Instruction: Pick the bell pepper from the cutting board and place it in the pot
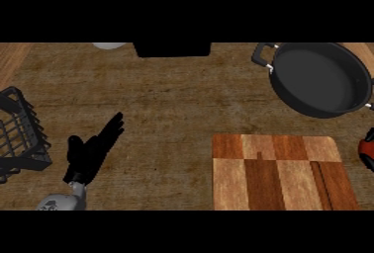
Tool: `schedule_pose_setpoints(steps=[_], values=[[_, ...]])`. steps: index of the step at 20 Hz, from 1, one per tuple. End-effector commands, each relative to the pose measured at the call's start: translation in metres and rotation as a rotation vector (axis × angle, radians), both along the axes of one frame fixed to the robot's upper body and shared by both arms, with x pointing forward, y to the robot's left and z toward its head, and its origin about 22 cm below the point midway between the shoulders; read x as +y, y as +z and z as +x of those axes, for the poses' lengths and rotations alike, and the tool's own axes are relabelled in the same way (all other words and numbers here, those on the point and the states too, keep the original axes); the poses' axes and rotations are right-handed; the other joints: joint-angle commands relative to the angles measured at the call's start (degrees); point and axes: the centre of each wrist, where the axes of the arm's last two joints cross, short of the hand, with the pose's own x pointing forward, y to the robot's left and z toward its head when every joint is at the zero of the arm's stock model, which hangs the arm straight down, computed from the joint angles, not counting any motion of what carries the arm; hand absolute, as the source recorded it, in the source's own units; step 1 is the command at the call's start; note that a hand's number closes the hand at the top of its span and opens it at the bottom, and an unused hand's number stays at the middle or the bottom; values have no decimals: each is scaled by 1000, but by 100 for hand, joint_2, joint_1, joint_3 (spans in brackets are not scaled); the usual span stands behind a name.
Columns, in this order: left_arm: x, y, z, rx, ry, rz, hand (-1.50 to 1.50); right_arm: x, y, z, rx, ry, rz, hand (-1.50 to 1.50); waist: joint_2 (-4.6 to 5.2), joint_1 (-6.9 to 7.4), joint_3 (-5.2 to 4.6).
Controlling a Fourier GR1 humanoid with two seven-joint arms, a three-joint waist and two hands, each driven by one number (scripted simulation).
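The black pot (318, 79) with its two handles sits at the upper right of the counter. The wooden cutting board (277, 173) lies at the lower right, and nothing rests on it. At the view's right edge, beside the board, a slice of the red bell pepper (367, 148) shows. Black fingers of my right hand (369, 133) curl above and below it, and the rest of that hand is cut off. My left hand (91, 153) rests open at the lower left, fingers pointing up, far from the board and the pot.
A black wire basket (18, 131) stands at the left edge. A black block (171, 49) and a pale round object (110, 45) sit at the counter's far edge. Bare wooden counter (168, 113) lies between the left hand and the board.
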Motion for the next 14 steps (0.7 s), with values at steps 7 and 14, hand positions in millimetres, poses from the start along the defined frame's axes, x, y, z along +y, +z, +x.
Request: schedule_pose_setpoints(steps=[7,14], values=[[-17,4,12,14,-61,-1,0,-82,55,-45,-158,-117,-96,150,5,306,-1],[-20,-3,17,2,-52,-3,0,-99,89,-48,-247,-123,-290,150,3,294,-7]])
